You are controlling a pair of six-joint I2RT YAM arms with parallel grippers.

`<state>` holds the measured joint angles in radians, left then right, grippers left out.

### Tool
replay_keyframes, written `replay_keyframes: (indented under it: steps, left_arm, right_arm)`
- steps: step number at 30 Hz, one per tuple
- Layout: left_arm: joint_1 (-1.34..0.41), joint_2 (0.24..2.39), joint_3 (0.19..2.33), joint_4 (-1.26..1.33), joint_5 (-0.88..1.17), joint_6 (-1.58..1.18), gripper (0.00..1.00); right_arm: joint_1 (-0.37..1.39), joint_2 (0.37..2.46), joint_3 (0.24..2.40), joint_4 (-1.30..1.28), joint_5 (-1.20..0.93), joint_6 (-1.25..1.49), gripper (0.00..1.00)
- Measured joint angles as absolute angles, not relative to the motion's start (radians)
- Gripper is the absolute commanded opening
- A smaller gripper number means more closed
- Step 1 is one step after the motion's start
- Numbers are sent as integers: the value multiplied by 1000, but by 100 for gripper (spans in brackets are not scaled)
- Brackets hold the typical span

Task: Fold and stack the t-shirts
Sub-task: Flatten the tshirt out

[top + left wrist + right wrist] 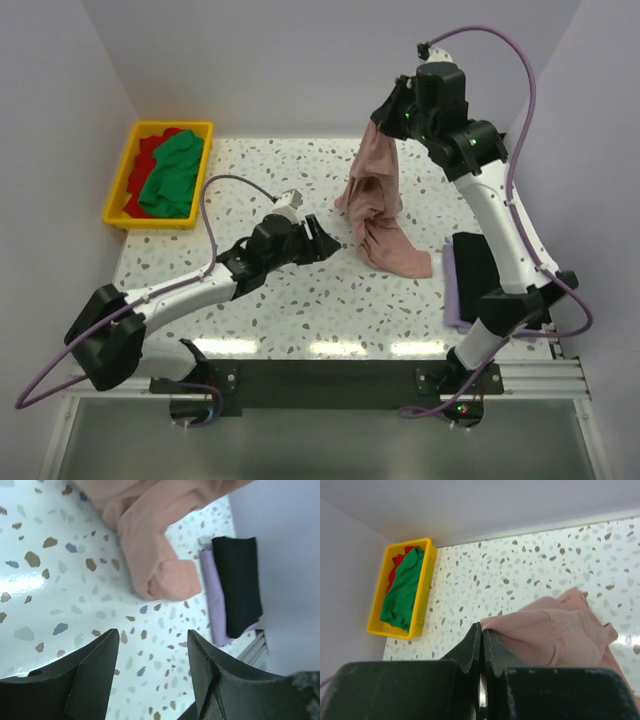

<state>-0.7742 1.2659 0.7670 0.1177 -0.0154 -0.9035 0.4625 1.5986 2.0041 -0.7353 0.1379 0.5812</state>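
My right gripper (378, 122) is shut on the top edge of the dusty-pink t-shirt (377, 205) and holds it up, its lower end trailing crumpled on the table. In the right wrist view the shut gripper (482, 628) pinches the pink cloth (555, 637). My left gripper (328, 243) is open and empty, low over the table just left of the shirt's trailing end. In the left wrist view the gripper (153, 636) faces the pink shirt's bunched end (165, 575). A folded black t-shirt (485, 262) lies on a folded lavender one (452, 297) at the right. Green (173, 172) and red (148, 152) t-shirts fill the bin.
The yellow bin (120, 180) stands at the table's back left corner; it also shows in the right wrist view (426, 587). The folded stack (235, 590) lies by the table's right edge. White walls close in on the sides and back.
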Motion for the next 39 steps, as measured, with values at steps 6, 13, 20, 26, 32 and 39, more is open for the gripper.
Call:
replay_keyframes:
  steps: [6,13,20,26,32,39]
  left_arm:
    - [-773,1505,764,216,12,-870,67]
    - [-773,1731,865,366,52,-840,69]
    - [-773,1901,1028,502,103,-835,68]
    - [-773,2005,1083,568,147,-876,29]
    - [-750,1988,1083,490,86,-909,0]
    - [-518,1908,1133,274,28,-934,0]
  right_arm:
    - [463,1807,2414,-855,110,508,0]
    - [463,1778,2471,-852,95,488,0]
    - [458,1759,2464,-852,91,487,0]
    - [455,1758,2464,-853,93,484,0]
    - [398,1752,2462,-854,90,480,0]
    - [212,1747,2427,-805,-12,545,0]
